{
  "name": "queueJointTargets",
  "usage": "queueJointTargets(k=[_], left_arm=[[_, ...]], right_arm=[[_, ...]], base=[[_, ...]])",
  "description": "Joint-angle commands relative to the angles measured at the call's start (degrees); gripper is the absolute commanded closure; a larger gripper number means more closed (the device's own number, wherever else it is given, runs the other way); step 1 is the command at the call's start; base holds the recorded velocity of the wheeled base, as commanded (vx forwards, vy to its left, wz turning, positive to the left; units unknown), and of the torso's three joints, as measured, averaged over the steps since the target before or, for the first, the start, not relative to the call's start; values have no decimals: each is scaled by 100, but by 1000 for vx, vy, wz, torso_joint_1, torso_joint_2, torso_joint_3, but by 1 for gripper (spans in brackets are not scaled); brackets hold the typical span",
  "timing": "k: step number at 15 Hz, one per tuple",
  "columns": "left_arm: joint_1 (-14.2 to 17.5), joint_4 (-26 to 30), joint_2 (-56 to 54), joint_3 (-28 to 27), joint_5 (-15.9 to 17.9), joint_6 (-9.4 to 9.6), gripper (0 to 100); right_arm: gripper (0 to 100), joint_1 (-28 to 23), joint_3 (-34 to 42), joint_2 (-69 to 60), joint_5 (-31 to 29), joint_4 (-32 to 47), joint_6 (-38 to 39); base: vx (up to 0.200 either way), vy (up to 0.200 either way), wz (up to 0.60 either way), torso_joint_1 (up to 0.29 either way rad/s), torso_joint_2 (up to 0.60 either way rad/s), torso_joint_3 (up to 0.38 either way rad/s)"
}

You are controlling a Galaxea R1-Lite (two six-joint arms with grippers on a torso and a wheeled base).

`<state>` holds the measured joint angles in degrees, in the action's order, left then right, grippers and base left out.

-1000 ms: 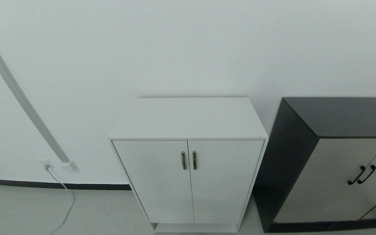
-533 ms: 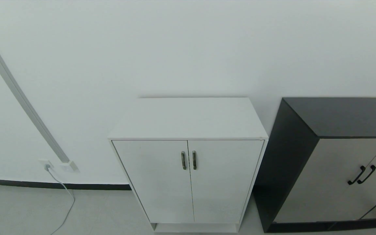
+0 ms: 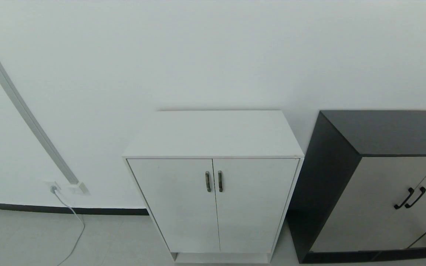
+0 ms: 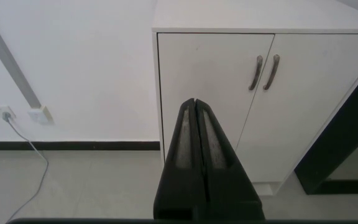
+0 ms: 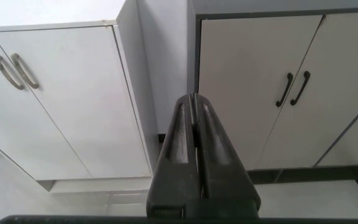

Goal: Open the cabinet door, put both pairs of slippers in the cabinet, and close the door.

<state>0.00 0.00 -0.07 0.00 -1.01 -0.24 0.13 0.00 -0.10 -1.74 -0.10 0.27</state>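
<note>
Ahead, white cabinet (image 3: pixel 213 147), apparently unopened, apart from left tool (image 4: pixel 195 104) and right tool (image 5: pixel 194 99), both pressed closed, empty.

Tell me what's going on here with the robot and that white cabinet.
Nothing is being handled yet. The white cabinet has both doors shut, its two handles side by side at the middle. The left gripper and the right gripper are held short of it, both shut and empty. A black cabinet stands at its right. Opening a door is the first step, not yet done.
</note>
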Motion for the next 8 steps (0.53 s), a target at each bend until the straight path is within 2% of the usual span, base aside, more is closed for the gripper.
queueJointTargets(k=[1,8], left_arm=[[0,0,7,0,-4,-2,100],[0,0,7,0,-4,-2,100]], right_arm=[[100,-5,0,10,-1,1,0],[100,4,0,10,7,10,-9]], base=[[0,0,0,0,0,0],[0,0,0,0,0,0]])
